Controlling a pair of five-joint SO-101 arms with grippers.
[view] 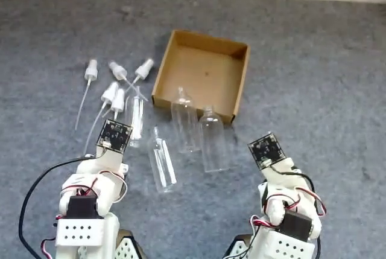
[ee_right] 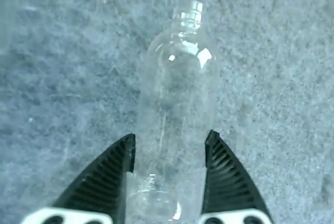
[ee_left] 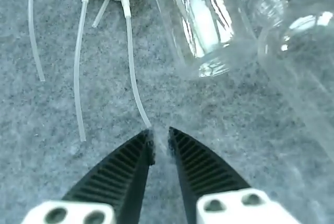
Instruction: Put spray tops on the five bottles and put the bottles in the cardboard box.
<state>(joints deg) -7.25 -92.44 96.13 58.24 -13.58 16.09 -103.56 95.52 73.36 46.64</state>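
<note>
Several clear bottles lie on the grey carpet in front of the cardboard box [view: 205, 72]: one [view: 137, 120], one [view: 163, 159], one [view: 185, 120] and one [view: 214, 141]. Several white spray tops [view: 117, 70] with long tubes lie to the left of the box. My left gripper [ee_left: 159, 139] is shut and holds nothing; the end of a spray top tube [ee_left: 130, 57] lies just past its tips, with a bottle [ee_left: 201, 20] beyond. My right gripper [ee_right: 169, 145] is nearly shut, and a bottle [ee_right: 177, 78] on the carpet shows between its fingers, neck pointing away.
The left arm [view: 114, 136] and the right arm [view: 266, 149] sit at the near edge of the table. Bare carpet stretches to the right of the box and beside the right arm. A second bottle [ee_left: 300, 57] lies next to the first one.
</note>
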